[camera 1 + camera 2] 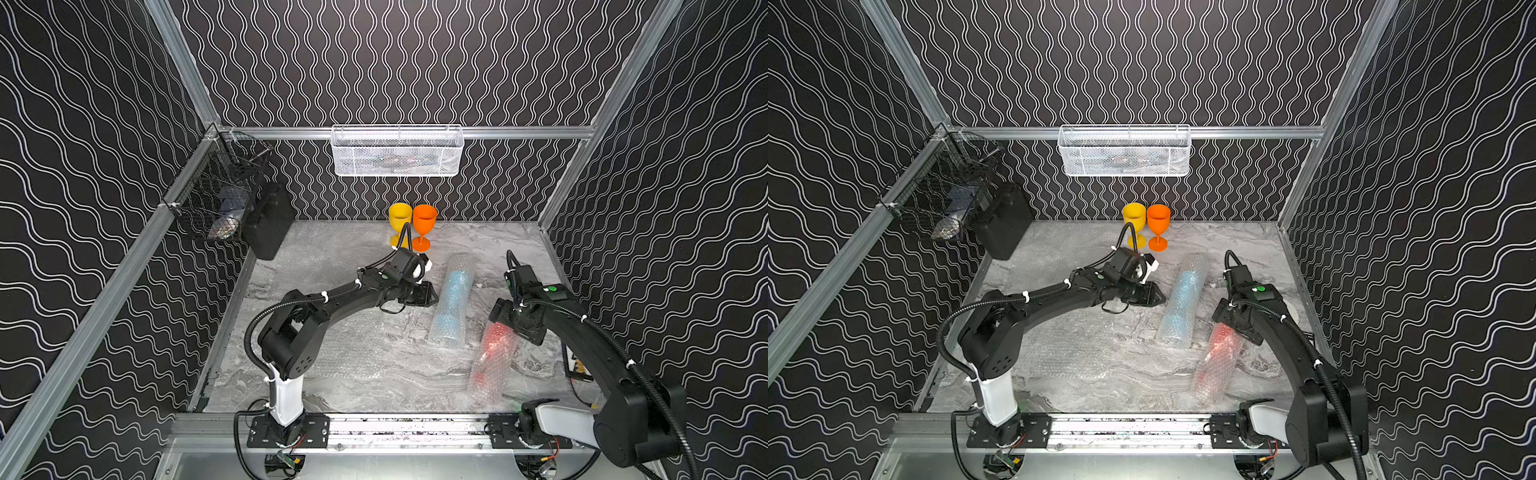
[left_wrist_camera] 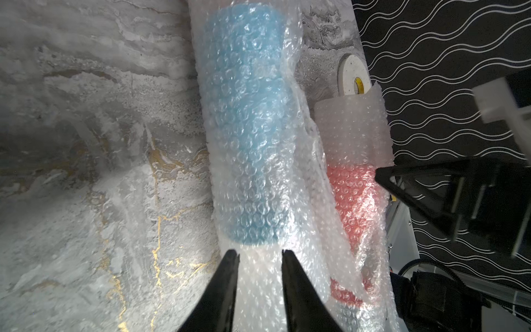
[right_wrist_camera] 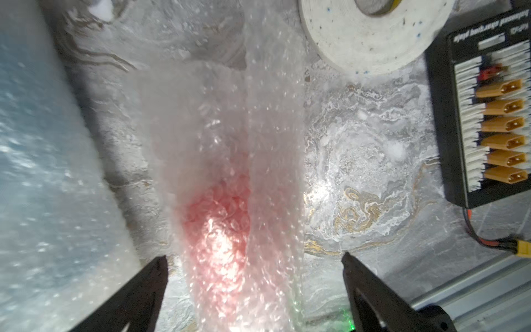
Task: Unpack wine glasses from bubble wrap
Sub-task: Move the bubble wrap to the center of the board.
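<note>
Two whitish bubble wrap rolls, a blue tube (image 1: 453, 303) and a red tube (image 1: 492, 361), lie flat. Right jaws gape astride the red tube. Left jaws are narrowly parted, grip unclear.

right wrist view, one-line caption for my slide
Open right gripper over the red glass in bubble wrap, tape roll beyond.

This looks like a robot test booth in a lab: a left arm (image 1: 332, 297) and a right arm (image 1: 602, 332) are bolted to a metal rail (image 1: 415, 428) at the front of a marble-print table (image 1: 519, 249). Aluminium posts (image 1: 183, 66) and black wavy-patterned panels (image 1: 395, 62) box it in. A white basket (image 1: 397, 151) and a black basket (image 1: 212, 195) hang on the frame. A charging board (image 3: 488, 120) and a tape roll (image 3: 367, 37) lie on the table.
</note>
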`<move>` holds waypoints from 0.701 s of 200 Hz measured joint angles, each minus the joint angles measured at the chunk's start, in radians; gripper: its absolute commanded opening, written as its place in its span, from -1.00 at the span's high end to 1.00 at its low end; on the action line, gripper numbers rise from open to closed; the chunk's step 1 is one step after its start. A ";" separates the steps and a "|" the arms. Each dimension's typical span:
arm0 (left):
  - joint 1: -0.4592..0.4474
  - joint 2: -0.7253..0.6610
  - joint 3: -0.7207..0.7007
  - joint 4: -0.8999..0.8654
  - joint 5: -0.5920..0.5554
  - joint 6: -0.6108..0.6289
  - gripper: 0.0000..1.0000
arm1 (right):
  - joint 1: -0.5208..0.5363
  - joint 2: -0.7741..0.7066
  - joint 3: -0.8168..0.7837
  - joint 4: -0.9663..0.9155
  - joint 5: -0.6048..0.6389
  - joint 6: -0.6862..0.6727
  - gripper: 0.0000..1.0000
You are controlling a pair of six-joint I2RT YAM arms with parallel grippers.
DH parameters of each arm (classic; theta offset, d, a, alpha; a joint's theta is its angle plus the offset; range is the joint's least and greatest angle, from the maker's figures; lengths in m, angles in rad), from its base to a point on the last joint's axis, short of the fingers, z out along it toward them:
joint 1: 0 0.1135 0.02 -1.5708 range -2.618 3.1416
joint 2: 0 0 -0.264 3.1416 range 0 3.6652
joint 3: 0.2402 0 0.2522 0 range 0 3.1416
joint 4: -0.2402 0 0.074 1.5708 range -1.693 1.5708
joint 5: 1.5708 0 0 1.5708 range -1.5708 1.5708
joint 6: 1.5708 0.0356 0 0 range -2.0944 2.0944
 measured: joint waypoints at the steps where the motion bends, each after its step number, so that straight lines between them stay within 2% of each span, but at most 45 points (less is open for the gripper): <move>1: 0.000 0.000 0.000 0.000 0.000 0.000 0.37 | 0.000 0.000 0.002 0.000 0.000 0.000 -0.91; 49: 0.003 -0.006 -0.011 -0.003 -0.009 0.001 0.37 | 0.018 0.069 0.132 0.035 0.000 -0.067 -0.85; 77: 0.004 0.037 0.030 -0.012 -0.009 0.005 0.37 | 0.031 0.109 0.183 0.105 -0.058 -0.137 -0.74; 140: 0.004 0.103 0.103 -0.029 -0.012 0.008 0.37 | 0.148 0.346 0.346 0.192 -0.140 -0.260 -0.67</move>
